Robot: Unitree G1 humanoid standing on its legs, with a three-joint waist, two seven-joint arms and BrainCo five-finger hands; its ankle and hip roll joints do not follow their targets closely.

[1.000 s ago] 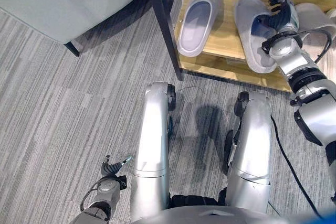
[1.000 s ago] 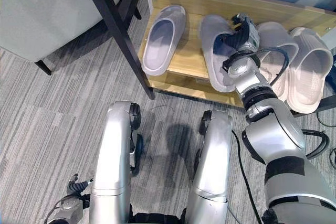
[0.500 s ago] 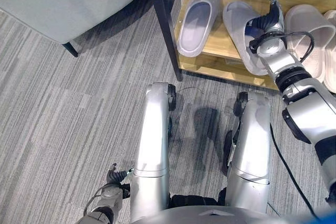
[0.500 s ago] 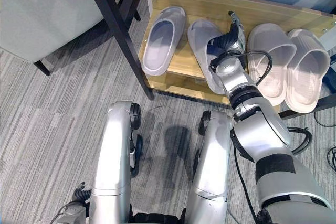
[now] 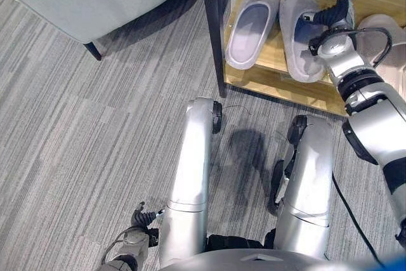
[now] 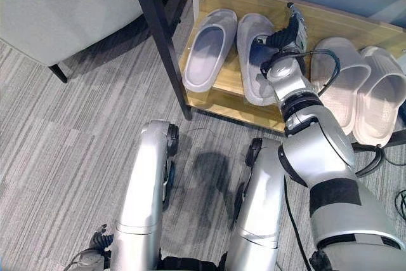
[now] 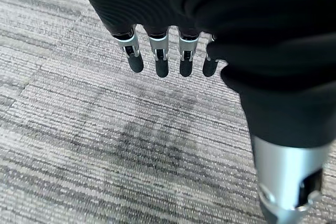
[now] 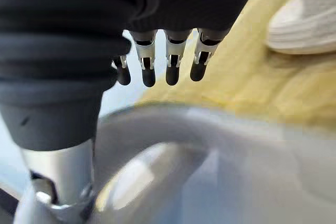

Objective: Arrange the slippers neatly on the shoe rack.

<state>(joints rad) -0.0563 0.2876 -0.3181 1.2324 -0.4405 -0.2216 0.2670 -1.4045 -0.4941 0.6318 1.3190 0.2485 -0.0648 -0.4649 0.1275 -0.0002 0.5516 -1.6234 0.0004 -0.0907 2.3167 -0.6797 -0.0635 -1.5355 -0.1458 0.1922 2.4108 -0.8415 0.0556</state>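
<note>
Right hand (image 6: 288,30) at upper right of the head views, over the low wooden shoe rack shelf (image 6: 228,93), fingers (image 8: 170,64) straight and spread in a row, not curled round anything; laid along the right edge of the second grey foam slipper (image 6: 254,61), just beside or touching it, exact contact not discernible

Second grey foam slipper on the shelf, toe toward the back of the rack, just beside the first grey foam slipper (image 6: 209,49) to its left, the two roughly parallel with a narrow gap. Close up in the right wrist view: rounded grey strap (image 8: 173,145) of that slipper directly below the fingertips, yellow wood beyond

Pair of pale beige foam slippers (image 6: 355,93) further right on the same shelf, side by side, heels overhanging the front edge, separated from the grey pair by the right forearm

Black metal rack post (image 6: 162,39) at upper centre, left of the grey slippers. Grey upholstered seat on dark legs (image 6: 57,11) at upper left, standing on striped grey carpet (image 6: 63,157)

Left hand (image 5: 143,220) at lower left, hanging over the carpet, fingers (image 7: 160,59) straight and relaxed, holding nothing
</note>
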